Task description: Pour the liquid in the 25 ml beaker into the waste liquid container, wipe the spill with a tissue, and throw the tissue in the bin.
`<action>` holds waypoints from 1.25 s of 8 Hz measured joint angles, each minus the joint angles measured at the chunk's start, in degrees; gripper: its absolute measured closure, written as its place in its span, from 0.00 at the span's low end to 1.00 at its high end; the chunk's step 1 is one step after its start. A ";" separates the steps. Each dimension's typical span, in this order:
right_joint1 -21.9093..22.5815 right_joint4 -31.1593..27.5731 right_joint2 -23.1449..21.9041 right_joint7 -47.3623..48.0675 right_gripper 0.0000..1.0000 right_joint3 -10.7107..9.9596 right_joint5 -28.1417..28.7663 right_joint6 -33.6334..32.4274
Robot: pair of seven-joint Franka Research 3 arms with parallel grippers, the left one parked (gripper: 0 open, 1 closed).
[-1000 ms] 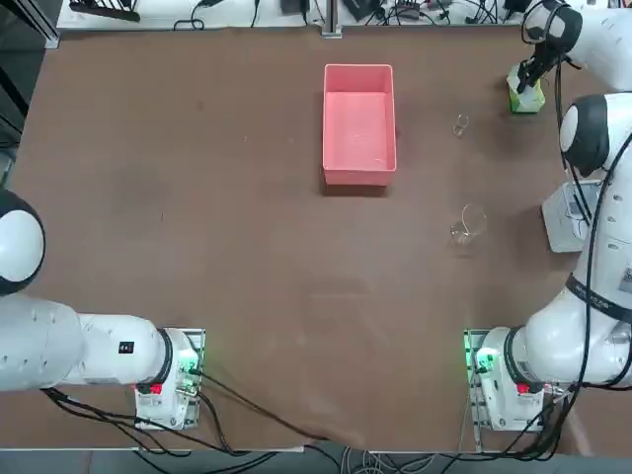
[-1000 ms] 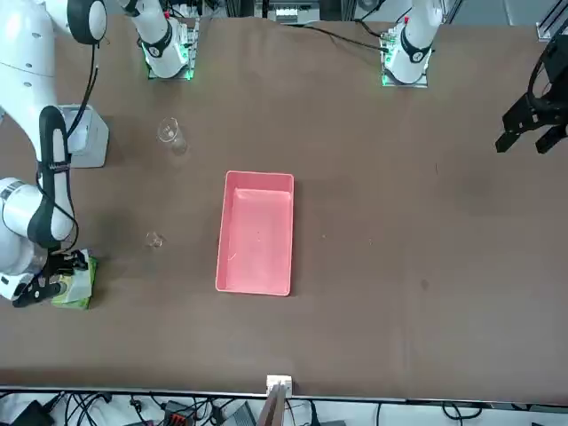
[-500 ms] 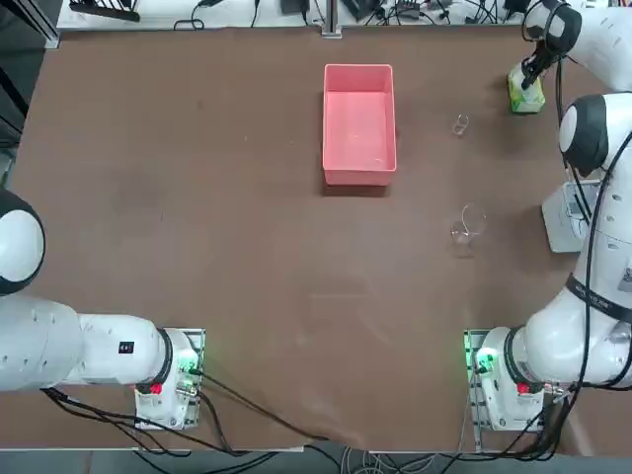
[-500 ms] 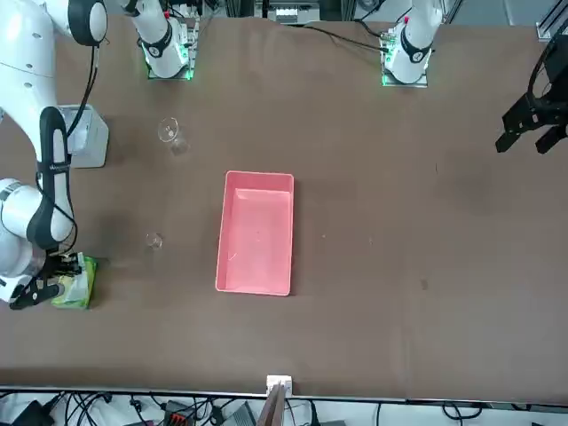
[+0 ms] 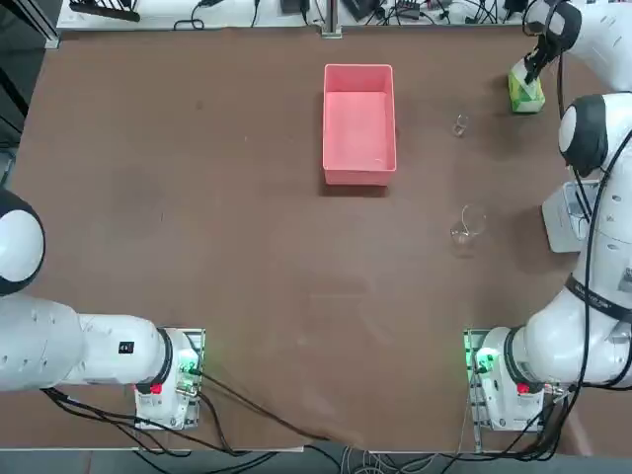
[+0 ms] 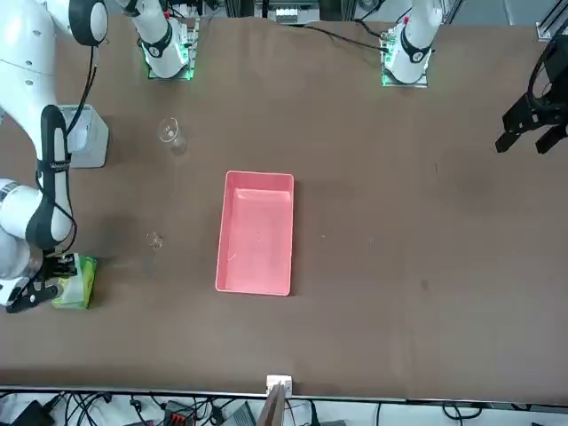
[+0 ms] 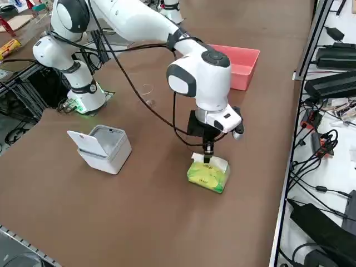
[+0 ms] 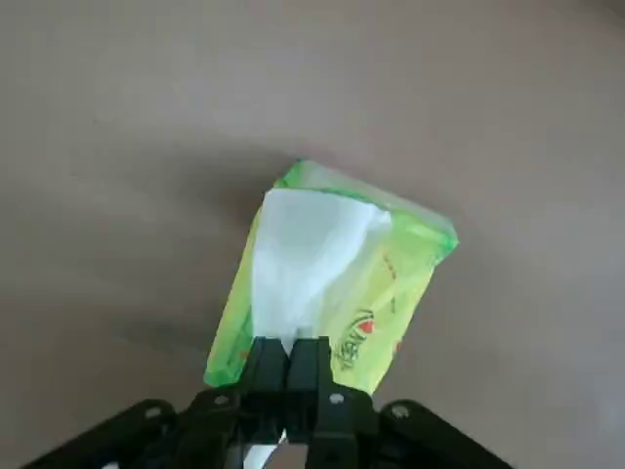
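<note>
R gripper [image 8: 286,363] at bench's far right corner.
Your claw's pinched on tissue [image 8: 308,262] from pack [image 7: 208,175]; open bench toward tray [image 5: 358,123].

Larger beaker [image 5: 467,224]; tissue pack [image 7: 208,176].

Two beakers [image 5: 460,124] [image 5: 468,224], one pink tray [image 5: 358,123], one grey bin [image 7: 102,148], one tissue pack [image 7: 208,173].

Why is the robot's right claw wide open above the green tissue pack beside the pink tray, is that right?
Not quite: the right gripper is shut on the white tissue sticking out of the tissue pack, as the right wrist view shows. It is indeed above the pack.
</note>
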 joint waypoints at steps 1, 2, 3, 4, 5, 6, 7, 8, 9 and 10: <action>0.00 0.84 -0.43 -0.64 0.98 -0.18 -0.05 -2.28; 0.00 1.25 -1.34 -1.46 0.98 -0.28 -0.05 -4.41; 0.01 1.55 -2.65 -1.77 0.98 -0.30 -0.06 -6.89; 0.15 1.87 -4.32 -1.97 0.98 -0.30 -0.06 -9.76; 0.84 2.21 -6.16 -2.00 0.98 -0.27 -0.06 -12.75; 2.10 2.80 -7.82 -2.00 0.98 -0.20 -0.05 -15.51; 3.63 3.49 -9.29 -1.85 0.98 -0.11 0.02 -17.94; 5.37 4.41 -10.45 -1.09 0.98 -0.03 0.05 -20.33; 7.16 5.36 -11.19 0.79 0.98 0.11 0.10 -22.49; 9.25 5.77 -11.65 3.42 0.98 0.21 0.60 -23.90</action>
